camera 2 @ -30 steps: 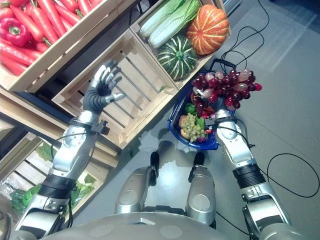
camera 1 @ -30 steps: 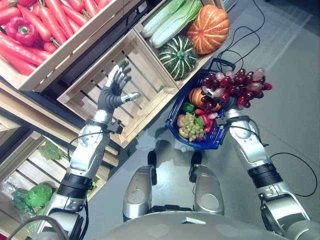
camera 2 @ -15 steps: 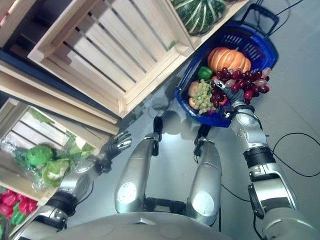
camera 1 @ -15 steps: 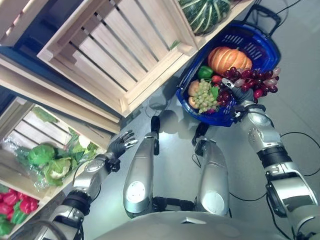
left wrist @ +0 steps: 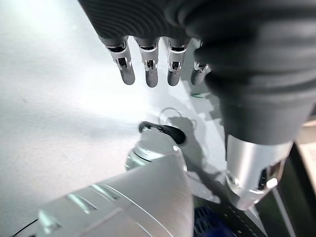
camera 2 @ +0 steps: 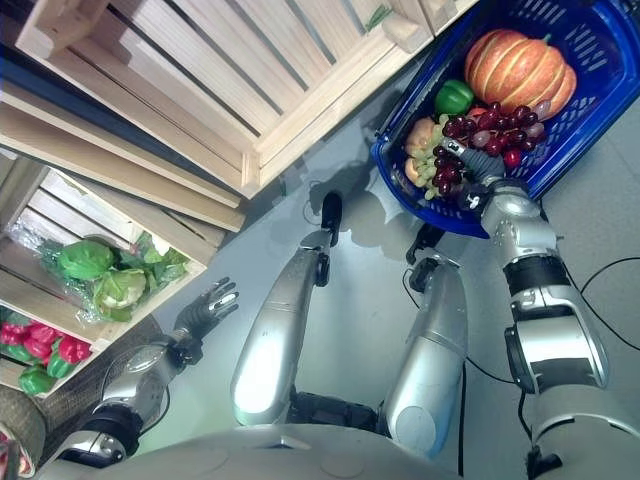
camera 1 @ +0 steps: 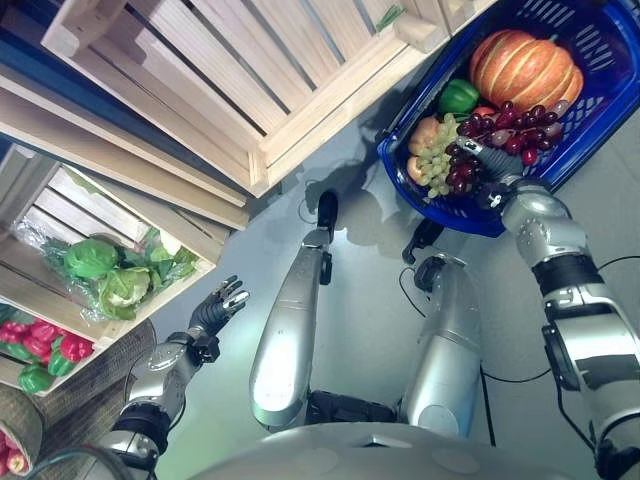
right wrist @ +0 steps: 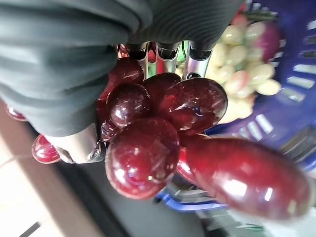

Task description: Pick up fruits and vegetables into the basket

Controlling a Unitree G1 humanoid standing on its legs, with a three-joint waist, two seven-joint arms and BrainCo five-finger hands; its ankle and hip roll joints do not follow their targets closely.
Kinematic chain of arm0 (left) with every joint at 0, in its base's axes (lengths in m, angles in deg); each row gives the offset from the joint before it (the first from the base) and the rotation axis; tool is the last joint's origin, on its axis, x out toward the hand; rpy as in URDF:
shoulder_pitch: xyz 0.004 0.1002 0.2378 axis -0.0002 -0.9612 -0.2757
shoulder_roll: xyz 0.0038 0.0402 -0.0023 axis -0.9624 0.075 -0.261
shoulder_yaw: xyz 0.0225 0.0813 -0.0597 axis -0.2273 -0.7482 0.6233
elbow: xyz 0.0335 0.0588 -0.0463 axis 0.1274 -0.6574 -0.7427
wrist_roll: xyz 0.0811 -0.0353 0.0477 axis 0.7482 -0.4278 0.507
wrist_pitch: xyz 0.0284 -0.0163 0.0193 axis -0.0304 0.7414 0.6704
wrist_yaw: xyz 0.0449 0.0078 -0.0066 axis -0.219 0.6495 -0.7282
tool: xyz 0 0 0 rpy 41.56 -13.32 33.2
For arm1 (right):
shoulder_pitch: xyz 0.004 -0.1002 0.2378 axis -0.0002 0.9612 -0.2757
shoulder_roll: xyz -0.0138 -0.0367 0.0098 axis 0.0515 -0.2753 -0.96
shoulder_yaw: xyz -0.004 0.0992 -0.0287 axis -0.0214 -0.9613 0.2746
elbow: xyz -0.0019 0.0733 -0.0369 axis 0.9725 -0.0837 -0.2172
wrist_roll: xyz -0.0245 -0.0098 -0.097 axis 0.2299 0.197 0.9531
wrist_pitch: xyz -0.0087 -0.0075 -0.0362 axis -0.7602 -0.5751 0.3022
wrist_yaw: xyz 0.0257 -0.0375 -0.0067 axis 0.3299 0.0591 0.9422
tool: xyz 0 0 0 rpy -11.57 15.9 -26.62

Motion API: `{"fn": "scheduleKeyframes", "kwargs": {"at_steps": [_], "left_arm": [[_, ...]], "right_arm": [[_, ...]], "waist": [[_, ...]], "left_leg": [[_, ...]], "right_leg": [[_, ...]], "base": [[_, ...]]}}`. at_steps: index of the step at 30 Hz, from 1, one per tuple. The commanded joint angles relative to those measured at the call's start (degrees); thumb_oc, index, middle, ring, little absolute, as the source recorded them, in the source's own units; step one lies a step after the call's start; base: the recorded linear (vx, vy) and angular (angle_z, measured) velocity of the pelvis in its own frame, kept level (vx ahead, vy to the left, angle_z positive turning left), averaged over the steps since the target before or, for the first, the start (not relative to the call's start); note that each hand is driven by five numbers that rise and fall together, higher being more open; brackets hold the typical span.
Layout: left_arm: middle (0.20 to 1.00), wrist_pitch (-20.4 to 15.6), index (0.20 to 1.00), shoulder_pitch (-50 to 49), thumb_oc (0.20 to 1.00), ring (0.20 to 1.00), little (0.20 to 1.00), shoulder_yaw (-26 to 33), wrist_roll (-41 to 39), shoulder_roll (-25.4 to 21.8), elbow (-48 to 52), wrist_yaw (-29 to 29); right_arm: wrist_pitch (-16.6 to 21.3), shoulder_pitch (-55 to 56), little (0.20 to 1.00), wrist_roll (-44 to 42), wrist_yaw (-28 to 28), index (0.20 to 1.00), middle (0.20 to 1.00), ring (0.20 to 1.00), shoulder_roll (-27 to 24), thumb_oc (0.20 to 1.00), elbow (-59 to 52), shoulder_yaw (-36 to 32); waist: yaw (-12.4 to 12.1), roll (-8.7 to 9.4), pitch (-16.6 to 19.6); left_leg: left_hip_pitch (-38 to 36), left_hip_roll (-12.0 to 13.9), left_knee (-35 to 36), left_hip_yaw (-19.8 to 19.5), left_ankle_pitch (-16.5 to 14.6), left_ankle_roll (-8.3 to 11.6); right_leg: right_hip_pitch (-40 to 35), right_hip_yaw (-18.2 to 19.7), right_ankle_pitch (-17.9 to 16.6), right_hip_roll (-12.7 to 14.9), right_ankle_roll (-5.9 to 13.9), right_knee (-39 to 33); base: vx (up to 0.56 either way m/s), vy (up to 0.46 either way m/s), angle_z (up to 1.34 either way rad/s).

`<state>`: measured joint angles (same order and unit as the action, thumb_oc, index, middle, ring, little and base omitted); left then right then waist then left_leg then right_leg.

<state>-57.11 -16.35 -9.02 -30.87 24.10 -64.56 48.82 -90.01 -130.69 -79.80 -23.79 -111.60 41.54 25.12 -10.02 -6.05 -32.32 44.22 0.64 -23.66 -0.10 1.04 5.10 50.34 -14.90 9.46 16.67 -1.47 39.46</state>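
Right hand [camera 1: 487, 166] clamping red grapes [camera 1: 510, 125], hanging right over basket [camera 1: 560, 165], bunch probably lying beside pumpkin [camera 1: 525, 68]. Left hand [camera 1: 215, 308] far off, fingers apart, holding nothing.

Right robot hand [camera 2: 470, 165] closed on red grape bunch [camera 2: 495, 128] over blue basket [camera 2: 590, 130] on floor; basket holds orange pumpkin [camera 2: 515, 70], green pepper [camera 2: 453, 97], green grapes [camera 2: 427, 165]. Left robot hand [camera 2: 205, 305] low, fingers relaxed, near crate of greens [camera 2: 100, 275].

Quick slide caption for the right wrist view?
Right hand shut on red grapes above the blue basket holding green grapes.
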Motion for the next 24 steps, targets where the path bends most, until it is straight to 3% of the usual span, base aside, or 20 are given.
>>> {"fn": "scheduleKeyframes", "kwargs": {"at_steps": [1,5,9,10,11,17,19,20,21,24], "left_arm": [[1.000,-2.84,1.000,-5.34,1.000,1.000,1.000,-2.90,0.37,2.75,0.56,0.62],[1.000,-3.86,1.000,-5.37,1.000,1.000,1.000,-4.36,0.46,3.85,0.21,-0.36],[1.000,-4.87,1.000,-5.26,1.000,1.000,1.000,-6.31,1.51,4.31,0.63,-1.86],[1.000,-4.46,1.000,-5.29,1.000,1.000,1.000,-6.54,1.03,4.56,0.63,-1.89],[1.000,-4.16,1.000,-5.35,1.000,1.000,1.000,-6.66,0.75,4.81,0.59,-2.09],[1.000,-3.37,1.000,-5.14,1.000,1.000,1.000,-6.51,-1.06,5.43,0.24,-0.10],[1.000,-4.39,1.000,-4.44,1.000,1.000,1.000,-6.36,-1.34,5.55,-0.76,0.05],[1.000,-4.49,1.000,-4.35,1.000,1.000,1.000,-6.29,-1.39,5.64,-0.92,-0.22],[1.000,-4.76,1.000,-3.98,1.000,1.000,1.000,-6.12,-1.38,5.61,-1.15,-1.19],[1.000,-5.33,1.000,-3.12,1.000,1.000,1.000,-5.22,-1.79,5.33,-1.45,-2.80]], "right_arm": [[-0.97,-0.25,0.200,-10.13,2.14,0.200,0.200,0.200,-5.99,0.200,3.86,-1.22],[-0.75,-0.26,0.200,-26.00,2.80,0.200,0.200,0.200,-4.82,0.200,9.09,-6.86],[1.10,0.77,0.200,-28.52,3.01,0.200,0.200,0.200,-4.62,0.200,11.79,-10.37],[2.22,1.20,0.485,-28.74,1.25,0.485,0.485,0.485,-4.41,0.485,12.15,-11.16],[2.66,1.57,1.000,-29.10,1.12,1.000,1.000,1.000,-4.28,1.000,12.39,-11.69],[5.95,3.46,1.000,-15.50,-2.56,1.000,1.000,1.000,-3.15,1.000,13.26,-11.23],[8.82,4.80,1.000,0.13,-9.09,1.000,1.000,1.000,-2.37,1.000,13.74,-8.57],[9.16,4.99,1.000,3.57,-11.18,1.000,1.000,1.000,-2.26,1.000,13.62,-7.88],[9.30,5.67,1.000,12.83,-15.73,1.000,1.000,1.000,-1.88,1.000,12.97,-4.99],[8.28,7.54,1.000,24.21,-20.67,1.000,1.000,1.000,-1.54,1.000,10.85,-0.19]], "waist": [[-0.54,-8.77,2.53],[-0.54,-10.10,2.53],[-0.17,-11.15,2.53],[0.05,-11.38,2.53],[0.17,-11.49,2.53],[0.88,-11.31,2.53],[1.33,-10.46,2.53],[1.42,-10.35,2.53],[1.64,-9.68,2.53],[2.16,-8.28,2.53]], "left_leg": [[1.11,-0.70,2.84,3.76,-1.47,-3.47],[2.25,-1.14,2.73,3.54,-1.54,-3.61],[2.52,-1.40,3.69,3.81,-1.12,-3.56],[2.42,-1.50,3.85,3.83,-1.08,-3.47],[2.29,-1.53,4.06,3.86,-1.02,-3.42],[0.60,-1.61,5.24,4.05,-0.83,-3.27],[-0.94,-1.61,6.11,4.01,-0.65,-3.10],[-1.25,-1.57,6.37,4.03,-0.55,-3.11],[-2.16,-1.41,6.78,4.03,-0.49,-3.02],[-3.94,-1.30,7.33,3.87,-0.52,-3.01]], "right_leg": [[1.84,-0.45,6.21,-2.79,2.15,5.83],[3.68,0.30,6.72,-2.53,2.24,6.94],[4.62,1.02,6.42,-2.53,2.45,6.62],[4.68,1.25,6.34,-2.64,2.45,6.47],[4.64,1.39,6.24,-2.74,2.50,6.30],[2.96,1.43,5.31,-3.62,2.61,4.03],[0.90,1.03,4.36,-4.38,2.75,1.88],[0.52,0.99,4.13,-4.58,2.77,1.41],[-0.83,0.61,3.56,-4.93,2.88,0.26],[-3.27,0.19,2.75,-5.61,3.08,-1.67]], "base": [[-0.01,0.006,0.04],[0.00,0.027,0.04],[-0.01,0.018,0.00],[0.00,0.000,0.00],[0.00,0.000,0.00],[-0.03,-0.007,-0.02],[-0.04,-0.019,-0.04],[-0.05,-0.018,0.00],[-0.05,-0.027,0.01],[-0.04,-0.029,-0.03]]}}
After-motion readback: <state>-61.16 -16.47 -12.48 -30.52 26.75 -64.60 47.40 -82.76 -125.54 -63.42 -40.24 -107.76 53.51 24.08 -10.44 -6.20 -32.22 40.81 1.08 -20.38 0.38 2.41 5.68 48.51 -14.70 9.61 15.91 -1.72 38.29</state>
